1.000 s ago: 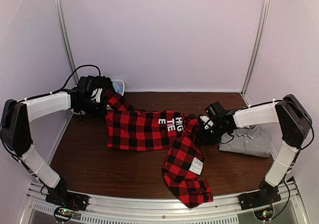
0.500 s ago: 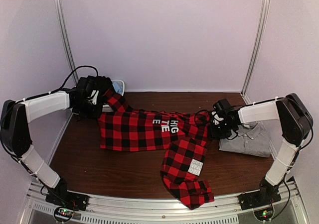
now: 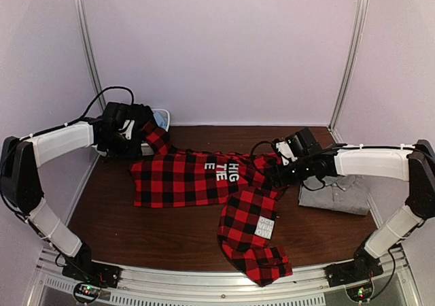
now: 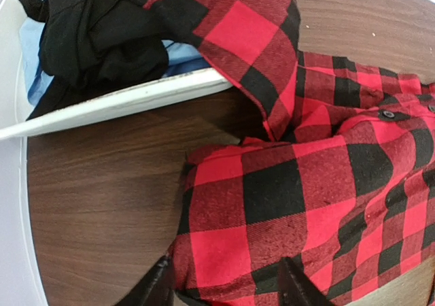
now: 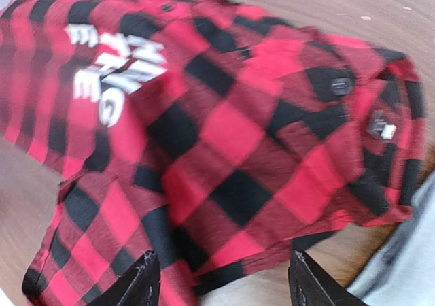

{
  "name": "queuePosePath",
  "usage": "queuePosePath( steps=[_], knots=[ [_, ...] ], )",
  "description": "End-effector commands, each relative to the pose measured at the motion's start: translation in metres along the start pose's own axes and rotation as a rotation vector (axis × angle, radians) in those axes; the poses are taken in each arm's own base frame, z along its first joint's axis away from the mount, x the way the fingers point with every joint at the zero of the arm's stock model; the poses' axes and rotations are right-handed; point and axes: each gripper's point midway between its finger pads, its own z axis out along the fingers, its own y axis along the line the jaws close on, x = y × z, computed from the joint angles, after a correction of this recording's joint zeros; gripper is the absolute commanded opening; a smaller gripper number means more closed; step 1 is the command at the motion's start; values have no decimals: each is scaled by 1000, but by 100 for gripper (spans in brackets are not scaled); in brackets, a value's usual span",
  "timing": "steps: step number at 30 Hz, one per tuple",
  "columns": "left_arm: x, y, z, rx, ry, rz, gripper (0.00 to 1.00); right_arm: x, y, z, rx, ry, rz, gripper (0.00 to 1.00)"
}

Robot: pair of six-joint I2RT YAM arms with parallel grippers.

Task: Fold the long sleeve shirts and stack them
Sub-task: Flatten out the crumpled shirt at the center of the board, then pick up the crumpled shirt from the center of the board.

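The red-and-black check flannel shirt (image 3: 194, 180) lies spread across the middle of the table, white lettering up, one sleeve (image 3: 255, 241) trailing toward the near edge. The plain grey shirt (image 3: 338, 193) lies folded at the right. My left gripper (image 3: 128, 141) hovers at the flannel's back left corner. In the left wrist view its jaws (image 4: 228, 289) stand open over the check cloth (image 4: 272, 204). My right gripper (image 3: 277, 173) is at the flannel's right end, open above the cloth edge (image 5: 224, 285). The grey shirt (image 5: 408, 265) shows beside it.
A white tub (image 4: 115, 102) holding black and blue clothes sits at the back left corner, one flannel sleeve (image 4: 231, 27) draped over its rim. Black cables (image 3: 102, 98) run along the arms. A metal rail (image 3: 204, 285) lines the near edge.
The left gripper has opened and let go of the flannel, whose body has shifted left. The right arm has risen over the shirt's right end, with its jaws a little wider.
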Motion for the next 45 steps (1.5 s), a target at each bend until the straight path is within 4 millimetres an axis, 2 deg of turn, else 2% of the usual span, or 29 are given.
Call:
queuePosePath(
  steps=[1, 6, 13, 15, 17, 18, 20, 23, 27, 31, 33, 37, 45],
  knots=[
    [-26, -7, -20, 55, -94, -9, 61, 22, 28, 11, -72, 62, -101, 65],
    [-20, -35, -33, 228, -124, 4, 66, 43, 41, 29, -97, 141, -171, 64],
    [5, -68, -45, 402, -159, 51, 69, 50, 49, 46, -122, 200, -213, 49],
    [17, -77, -44, 423, -145, 71, 69, 54, 50, 50, -130, 219, -223, 42],
    [28, -90, -41, 441, -130, 98, 69, 56, 49, 51, -126, 232, -227, 29],
    [36, -100, -39, 454, -119, 124, 69, 56, 46, 49, -111, 234, -226, 20],
    [47, -117, -37, 465, -113, 177, 69, 56, 35, 45, -68, 245, -204, 10],
    [62, -141, -36, 486, -99, 283, 70, 62, 10, 35, 13, 285, -154, 5],
    [78, -160, -33, 499, -71, 407, 71, 68, -21, 18, 101, 326, -83, 1],
    [93, -178, -35, 538, -40, 527, 72, 65, -44, 2, 135, 307, 2, 0],
    [103, -190, -37, 567, -26, 596, 72, 62, -51, -1, 133, 297, 32, 0],
    [136, -211, -39, 632, 38, 747, 72, 58, -61, -1, 138, 290, 58, 0],
    [191, -222, -24, 624, 200, 864, 73, 50, -79, -3, 151, 279, 80, 0]
  ],
)
